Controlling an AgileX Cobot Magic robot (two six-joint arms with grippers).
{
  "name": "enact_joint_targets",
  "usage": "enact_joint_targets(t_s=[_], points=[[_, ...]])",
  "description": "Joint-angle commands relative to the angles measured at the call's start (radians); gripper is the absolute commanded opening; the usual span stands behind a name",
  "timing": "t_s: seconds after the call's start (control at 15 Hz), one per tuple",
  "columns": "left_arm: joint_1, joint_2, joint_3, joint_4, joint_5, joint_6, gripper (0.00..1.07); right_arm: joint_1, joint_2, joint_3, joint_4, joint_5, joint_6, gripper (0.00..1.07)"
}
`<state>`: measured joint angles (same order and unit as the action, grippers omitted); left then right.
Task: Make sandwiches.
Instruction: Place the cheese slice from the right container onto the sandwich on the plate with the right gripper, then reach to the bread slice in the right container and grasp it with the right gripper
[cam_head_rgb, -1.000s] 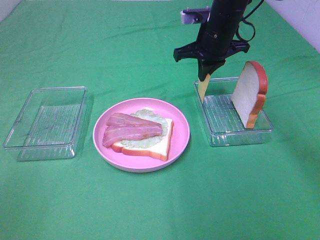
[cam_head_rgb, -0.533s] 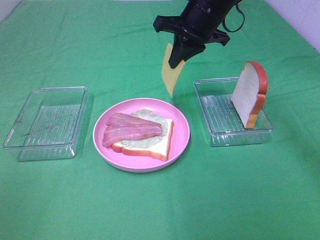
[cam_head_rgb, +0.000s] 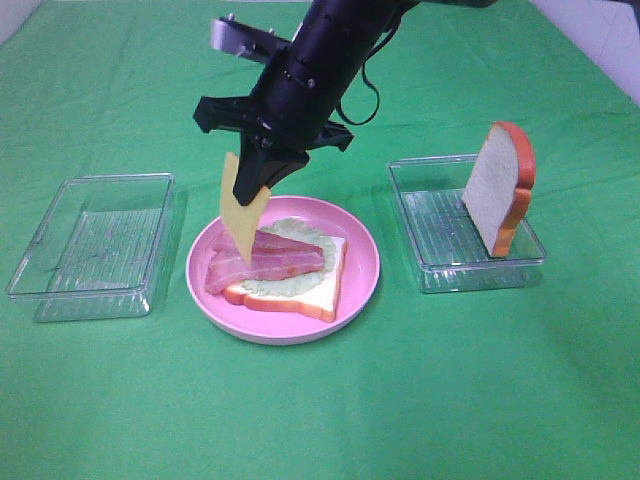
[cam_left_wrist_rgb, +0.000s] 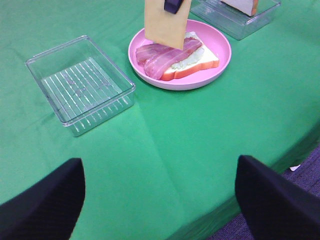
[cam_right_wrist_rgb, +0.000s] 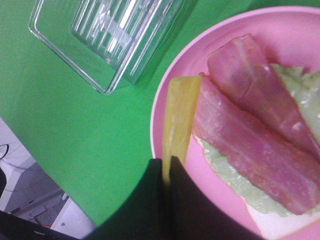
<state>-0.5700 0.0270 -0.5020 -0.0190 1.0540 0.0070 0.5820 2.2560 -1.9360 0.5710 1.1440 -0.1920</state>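
We find the right claw (cam_head_rgb: 262, 178) pinched tight on one edge of the yellow cheese slice (cam_head_rgb: 238, 215), which hangs nearly upright over the pink plate (cam_head_rgb: 365, 290). Its lower corner is down at the bacon strips (cam_head_rgb: 265, 260), and we cannot tell whether it touches them. Under the bacon lie the lettuce (cam_head_rgb: 300, 232) and a bread slice (cam_head_rgb: 310, 292), flat on the plate. The wrist view shows the cheese edge-on, thin as card, gripped between the closed fingers.

The left claw (cam_left_wrist_rgb: 160, 165) stands wide and empty, well apart from the plate, above the green counter (cam_head_rgb: 450, 400).

We judge the cheese to be light and fairly stiff, since it hangs flat with no droop, and its smooth face looks likely to slide on the bacon. The edge grip suits carrying. To lay it flat, the lower edge probably has to land first so the slice can tip over onto the stack.

The second bread slice (cam_head_rgb: 500, 185) stands on end, leaning in the clear tray (cam_head_rgb: 470, 275) on the right; the other tray (cam_head_rgb: 90, 245) holds nothing. The bread looks thick, light and a little soft. Its raised crust edge is the obvious hold, across the thickness. The bacon strips look loose — a nudge could shift them off the lettuce.
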Motion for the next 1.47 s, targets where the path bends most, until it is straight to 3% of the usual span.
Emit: enact_joint_targets(t_s=[0.07,0.47,0.6,0.67,0.73,0.8,1.13,1.47], points=[[-0.004,-0.006,0.002,-0.006,-0.008,0.002,0.78,0.004,0.039,-0.001,0.043,0.016,-0.016,0.00],[-0.004,-0.006,0.002,-0.006,-0.008,0.002,0.78,0.001,0.064,-0.002,-0.150,-0.013,0.129,0.00],[-0.004,-0.006,0.002,-0.006,-0.008,0.002,0.78,0.001,0.064,-0.002,-0.176,-0.034,0.143,0.19],[-0.004,-0.006,0.002,-0.006,-0.008,0.002,0.78,0.001,0.064,-0.002,-0.177,-0.051,0.147,0.45],[-0.004,-0.006,0.002,-0.006,-0.008,0.002,0.78,0.001,0.064,-0.002,-0.183,-0.064,0.147,0.60],[-0.004,-0.006,0.002,-0.006,-0.008,0.002,0.78,0.001,0.064,-0.002,-0.200,-0.069,0.147,0.64],[-0.004,-0.006,0.002,-0.006,-0.008,0.002,0.78,-0.010,0.031,-0.004,-0.404,-0.022,0.252,0.64],[-0.004,-0.006,0.002,-0.007,-0.008,0.002,0.78,-0.114,-0.131,-0.004,-0.547,-0.007,0.301,0.64]])
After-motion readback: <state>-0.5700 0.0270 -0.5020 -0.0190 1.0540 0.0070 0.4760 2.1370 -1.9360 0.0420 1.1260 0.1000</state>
